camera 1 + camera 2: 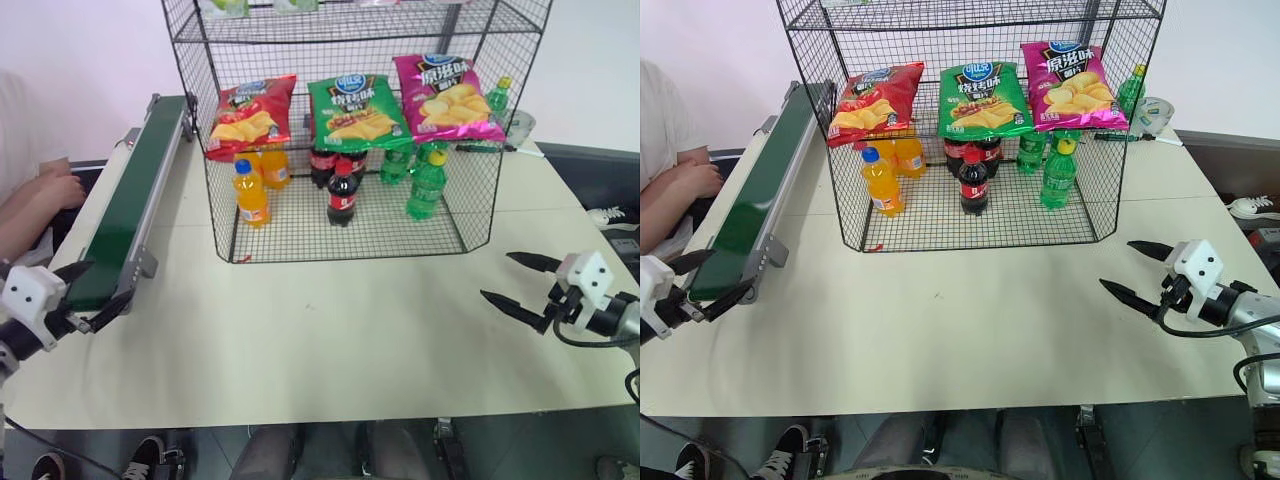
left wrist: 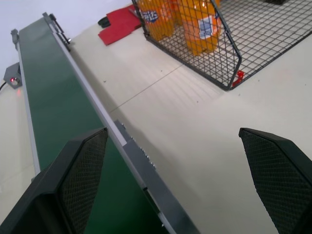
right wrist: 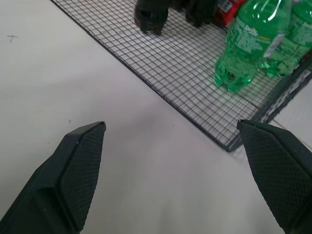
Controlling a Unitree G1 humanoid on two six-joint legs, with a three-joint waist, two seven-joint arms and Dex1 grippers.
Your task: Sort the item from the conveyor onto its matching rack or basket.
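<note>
Black wire rack (image 1: 470,215) stands mid-table, sorted by colour, presumably so each column marks a home: red crisp bag (image 1: 250,115) leans on the tier above orange bottles (image 1: 251,192), green bag (image 1: 355,108) over colas, magenta bag (image 1: 445,97) over green bottles; conveyor (image 1: 135,190) along the left edge carries nothing on its visible belt; left pincer (image 1: 85,295) spread wide beside the belt's near end, empty; right pincer (image 1: 520,285) spread wide above bare table (image 1: 330,340), touching nothing.

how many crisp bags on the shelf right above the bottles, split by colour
red crisp bag: 1
green crisp bag: 1
magenta crisp bag: 1
total: 3
</note>
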